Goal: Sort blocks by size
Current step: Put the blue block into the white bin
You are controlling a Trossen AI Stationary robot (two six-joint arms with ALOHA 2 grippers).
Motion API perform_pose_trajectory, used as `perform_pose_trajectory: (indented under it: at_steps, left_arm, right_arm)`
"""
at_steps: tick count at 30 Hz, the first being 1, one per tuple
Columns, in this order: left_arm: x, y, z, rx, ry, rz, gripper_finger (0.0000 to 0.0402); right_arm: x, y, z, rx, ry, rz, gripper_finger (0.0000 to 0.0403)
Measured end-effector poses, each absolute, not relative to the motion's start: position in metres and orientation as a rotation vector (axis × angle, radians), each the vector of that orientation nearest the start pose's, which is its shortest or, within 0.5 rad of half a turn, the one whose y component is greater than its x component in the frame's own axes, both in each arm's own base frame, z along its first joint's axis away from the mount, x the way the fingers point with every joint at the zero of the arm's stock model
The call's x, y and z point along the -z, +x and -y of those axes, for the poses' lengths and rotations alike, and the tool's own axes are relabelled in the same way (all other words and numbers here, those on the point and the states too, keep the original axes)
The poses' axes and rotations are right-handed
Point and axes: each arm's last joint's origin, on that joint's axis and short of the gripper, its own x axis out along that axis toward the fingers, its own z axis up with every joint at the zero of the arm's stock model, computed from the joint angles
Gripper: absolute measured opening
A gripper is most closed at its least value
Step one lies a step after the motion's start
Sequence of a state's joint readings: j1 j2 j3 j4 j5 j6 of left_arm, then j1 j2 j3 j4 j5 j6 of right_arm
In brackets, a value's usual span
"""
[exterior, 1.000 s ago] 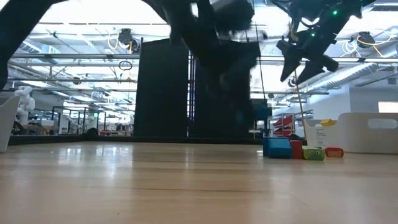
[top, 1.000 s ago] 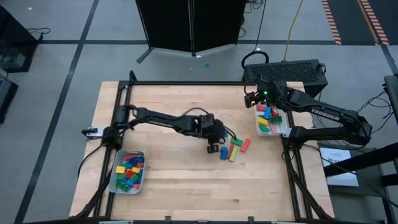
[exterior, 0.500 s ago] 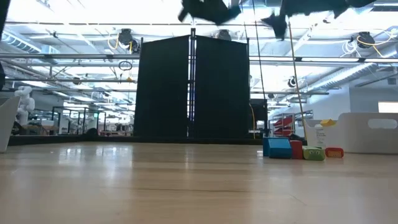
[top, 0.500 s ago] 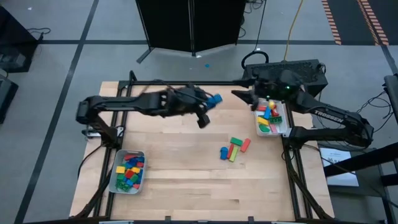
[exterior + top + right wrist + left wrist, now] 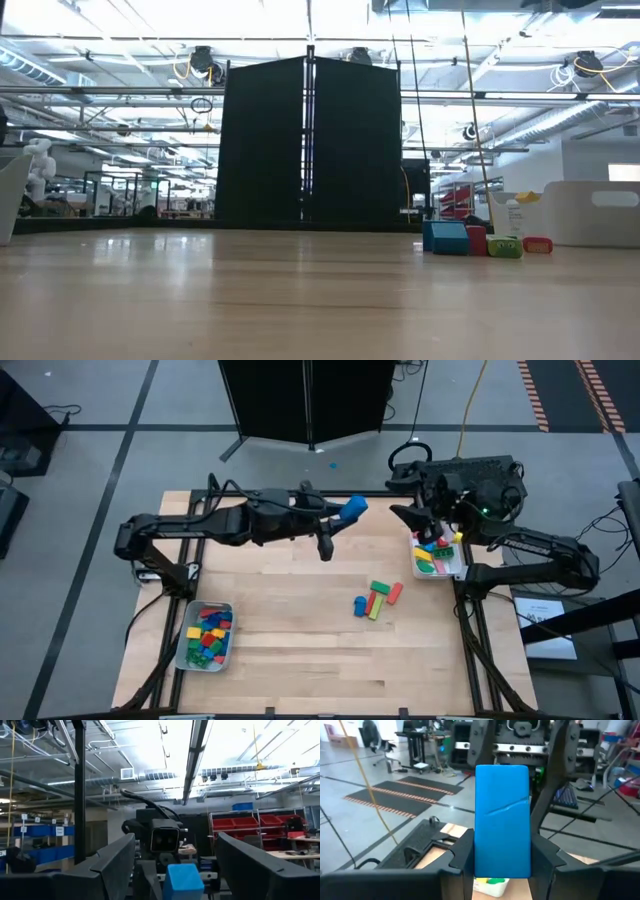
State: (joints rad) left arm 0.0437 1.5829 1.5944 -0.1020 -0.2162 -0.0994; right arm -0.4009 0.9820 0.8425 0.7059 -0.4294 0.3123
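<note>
The left gripper (image 5: 340, 525) is raised above the far middle of the table (image 5: 290, 650), and its fingers (image 5: 462, 852) are closed on a long blue bar block (image 5: 502, 820), one finger pressed to each side. In the high view the bar (image 5: 351, 509) sticks out beyond the fingertips toward the right arm.

The right gripper (image 5: 405, 518) hangs in the air facing it, a little way off from the blue bar. Its two fingers (image 5: 120, 860) stand wide apart with nothing between them; past them the right wrist view shows the left arm's wrist and the end of the blue bar (image 5: 182, 880).

Just beside the right gripper, on its own arm's side, a pale tray (image 5: 453, 572) sits at the table's right edge. It holds a few blocks (image 5: 432, 552) in red, yellow, green and blue; their shapes are hard to make out from above.

Nearer the front, below the gap between the two grippers, five loose blocks lie together on the bare wood: a blue one (image 5: 359, 604), a green bar (image 5: 380, 588), a yellow-green bar (image 5: 376, 606) and two red bars (image 5: 394, 594). The low view shows the same cluster (image 5: 485, 240) standing on the table.

Well apart from both grippers, at the table's front left corner, a second pale tray (image 5: 186, 652) is packed with many small blocks (image 5: 208, 636) in mixed colours.
</note>
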Motion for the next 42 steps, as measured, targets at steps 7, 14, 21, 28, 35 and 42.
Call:
perform_pose_trajectory:
  at_steps: [7,14,21,28,35,42]
  left_arm:
    - [-0.428,0.364,-0.018,-0.227,-0.097,-0.009,0.0118]
    - [-0.428,0.364,-0.013,-0.211,-0.098,-0.006,0.0118]
    - [-0.428,0.364,-0.009,-0.202,-0.097,-0.008,0.0118]
    - [-0.428,0.364,-0.009,-0.202,-0.087,-0.014,0.0118]
    - [-0.428,0.364,-0.010,-0.203,-0.086,-0.014,0.0118]
    - [-0.428,0.364,-0.009,-0.203,-0.061,-0.017,0.0118]
  right_arm:
    - [-0.390,0.212,0.071,-0.127,0.104,0.517,0.0263]
    - [-0.386,0.233,0.074,-0.154,0.136,0.509,0.0263]
    - [-0.405,0.259,0.074,-0.213,0.165,0.445,0.0263]
    - [-0.403,0.275,0.066,-0.235,0.070,0.286,0.0263]
    - [-0.405,0.275,0.063,-0.176,0.034,0.303,0.0263]
    - [-0.411,0.264,0.064,-0.159,0.022,0.303,0.0249]
